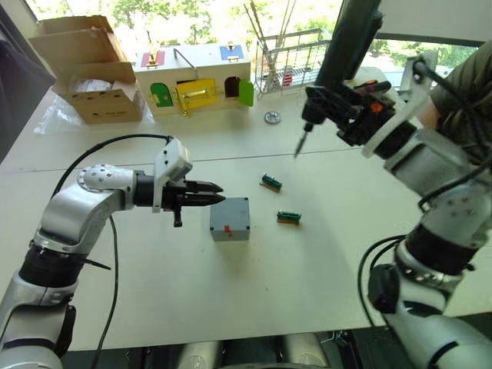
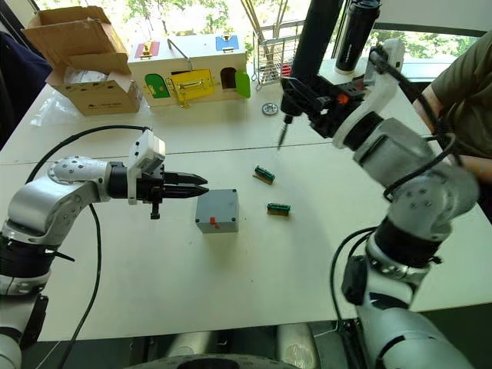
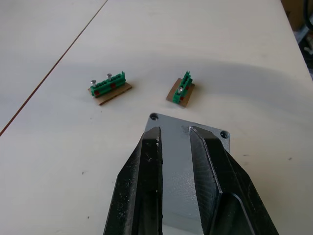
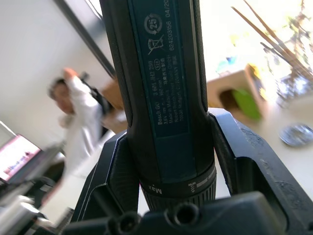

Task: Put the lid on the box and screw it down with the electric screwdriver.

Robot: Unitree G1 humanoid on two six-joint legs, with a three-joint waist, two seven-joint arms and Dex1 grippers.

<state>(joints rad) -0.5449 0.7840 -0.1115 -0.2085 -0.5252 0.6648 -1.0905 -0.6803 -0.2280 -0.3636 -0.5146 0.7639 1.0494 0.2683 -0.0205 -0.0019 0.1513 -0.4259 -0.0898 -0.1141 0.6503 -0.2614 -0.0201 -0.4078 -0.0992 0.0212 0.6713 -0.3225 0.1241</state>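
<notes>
The electric screwdriver (image 1: 342,58) is clamped in the right gripper (image 1: 338,108), bit angled down-left, well above and far-right of the box (image 1: 230,219). The lid (image 3: 188,169) is seated on it. The left gripper (image 1: 211,193), fingers slightly parted and empty, is held just left of the box.

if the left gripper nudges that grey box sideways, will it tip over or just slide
Probably slide. The grey box looks low and square and sits flat on the smooth white table, so tipping seems unlikely. It looks like light plastic, so even a gentle push from the left gripper may send it skidding toward the green parts.
</notes>
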